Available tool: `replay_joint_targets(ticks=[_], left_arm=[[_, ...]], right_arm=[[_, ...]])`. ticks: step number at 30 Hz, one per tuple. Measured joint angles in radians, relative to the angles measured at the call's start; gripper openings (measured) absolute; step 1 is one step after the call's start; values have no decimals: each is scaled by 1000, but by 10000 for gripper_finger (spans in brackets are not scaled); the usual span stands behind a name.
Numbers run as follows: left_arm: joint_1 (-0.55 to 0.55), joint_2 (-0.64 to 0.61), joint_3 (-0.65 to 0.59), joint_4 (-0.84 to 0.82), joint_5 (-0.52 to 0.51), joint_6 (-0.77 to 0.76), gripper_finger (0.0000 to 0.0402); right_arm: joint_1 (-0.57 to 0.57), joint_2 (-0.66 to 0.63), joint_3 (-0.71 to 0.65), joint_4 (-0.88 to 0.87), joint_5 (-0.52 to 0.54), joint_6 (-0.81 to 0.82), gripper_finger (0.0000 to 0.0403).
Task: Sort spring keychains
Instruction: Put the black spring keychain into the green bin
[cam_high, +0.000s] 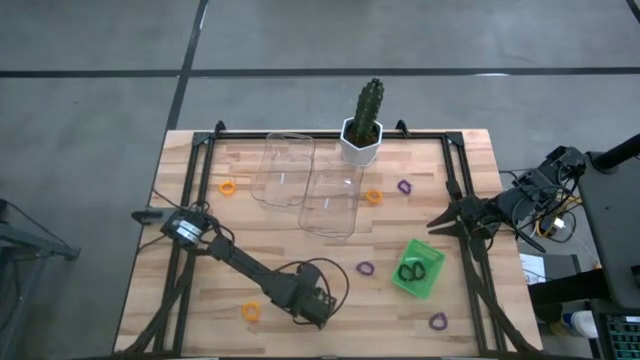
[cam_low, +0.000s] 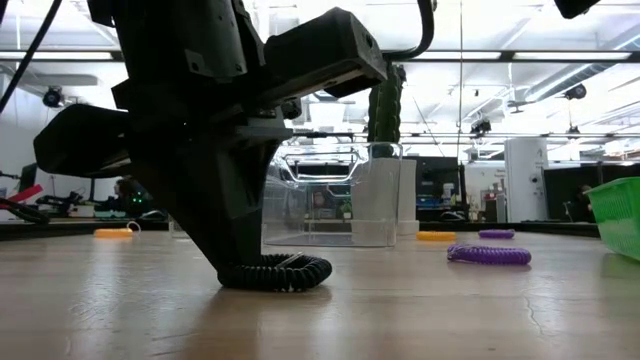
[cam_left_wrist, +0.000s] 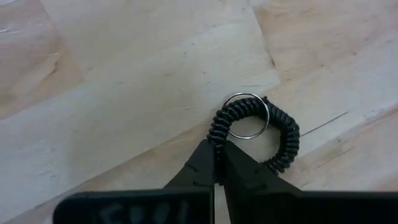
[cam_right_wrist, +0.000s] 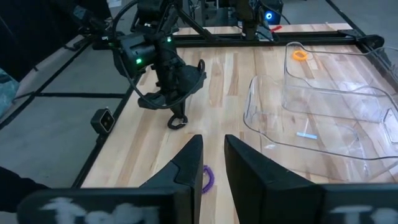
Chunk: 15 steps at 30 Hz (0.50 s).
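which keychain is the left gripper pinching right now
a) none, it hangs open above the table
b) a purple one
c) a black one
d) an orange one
c: in the left wrist view the left gripper has its fingers shut on the coil of a black keychain with a metal ring, lying on the wooden table.

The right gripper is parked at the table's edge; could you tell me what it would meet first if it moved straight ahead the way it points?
Probably the purple keychain lying just beyond the right gripper, its fingers slightly apart. Farther along that line is the left gripper, shut on the black keychain. Depth is hard to judge.
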Motion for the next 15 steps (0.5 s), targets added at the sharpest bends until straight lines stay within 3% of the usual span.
replay_joint_targets(ticks=[6,15], left_arm=[[1,-22,13,-14,-3,60,7],[4,-72,103,11,-106,269,5]], right_arm=[[0,0,0,0,0,3,69],[0,0,0,-1,0,3,75]])
